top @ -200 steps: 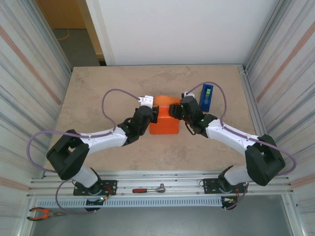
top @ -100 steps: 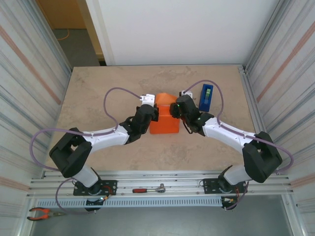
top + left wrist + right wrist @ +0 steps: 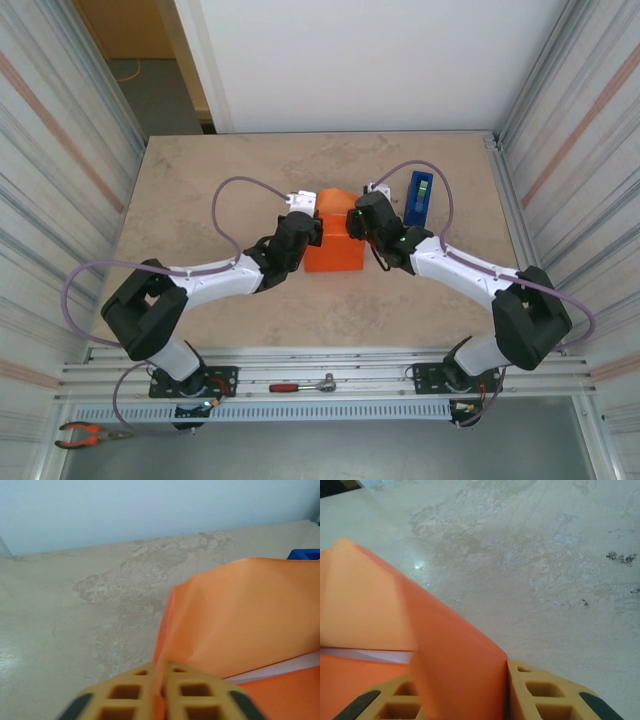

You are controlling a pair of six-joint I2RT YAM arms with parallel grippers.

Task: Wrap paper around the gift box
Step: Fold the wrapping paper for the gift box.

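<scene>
Mottled beige table (image 3: 200,200), corrugated metal side walls (image 3: 60,150), white back wall (image 3: 380,60). Mid-table, left gripper (image 3: 159,669) pinches the raised orange paper (image 3: 335,203), right gripper is part open around it; blue tape dispenser (image 3: 420,197) sits nearer the right edge.

left hand (image 3: 161,681) pinched, right hand (image 3: 465,695) part open, arms angled inward

One paper (image 3: 333,255), one blue tape dispenser (image 3: 420,197), one ratchet (image 3: 303,384), and seemingly one pliers (image 3: 88,433).

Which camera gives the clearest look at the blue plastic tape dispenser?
Top external: the blue plastic tape dispenser shows whole, from above. The left wrist view catches a blue corner of it at the frame's right edge.
</scene>
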